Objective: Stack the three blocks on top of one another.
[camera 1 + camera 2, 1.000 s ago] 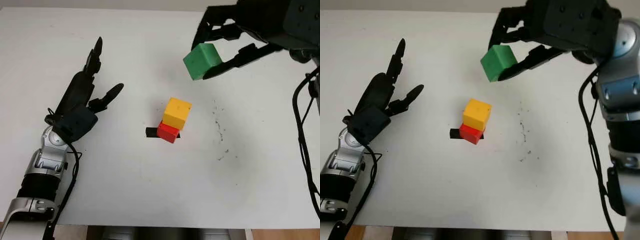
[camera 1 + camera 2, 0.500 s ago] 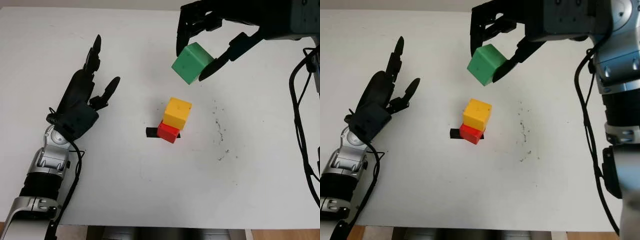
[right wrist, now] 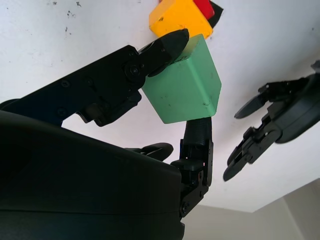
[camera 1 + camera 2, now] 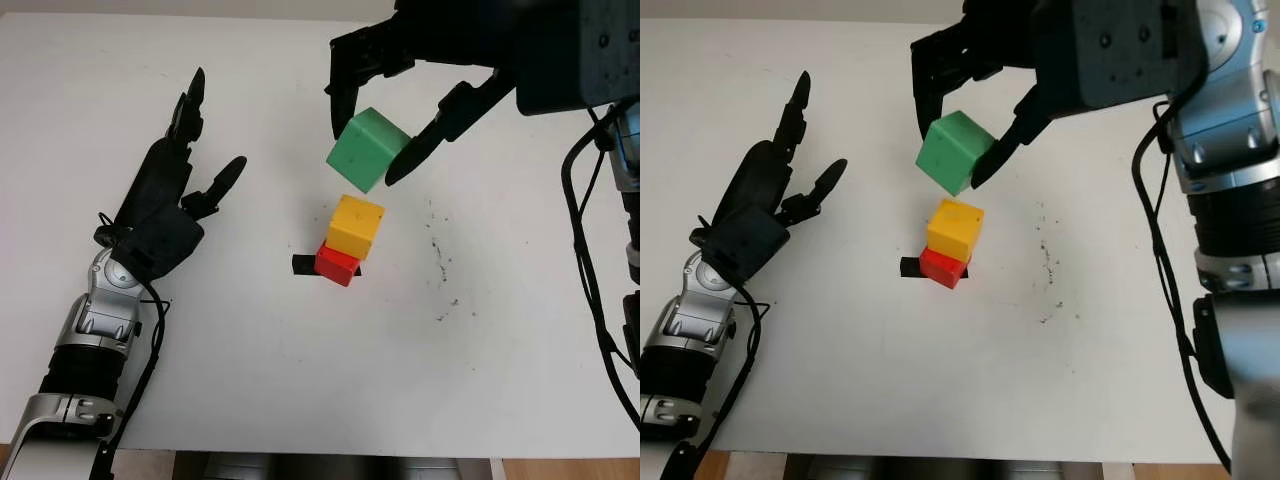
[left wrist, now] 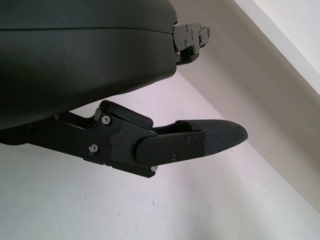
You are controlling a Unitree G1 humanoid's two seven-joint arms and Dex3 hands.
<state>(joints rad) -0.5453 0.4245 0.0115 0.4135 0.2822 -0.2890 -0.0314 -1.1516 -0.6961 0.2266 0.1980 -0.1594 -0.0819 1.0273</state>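
Observation:
A yellow block sits on a red block near the middle of the white table. My right hand is shut on a green block and holds it in the air just above and slightly behind the yellow block, not touching it. In the right wrist view the green block is pinched between black fingers, with the yellow block and red block beyond it. My left hand is open, raised over the table's left side.
A black mark lies on the table under the red block's left side. Small dark specks are scattered right of the stack. The table's front edge runs along the bottom.
My right hand has carried the green block left, from the far right toward a spot just above the yellow block. The left hand has barely shifted.

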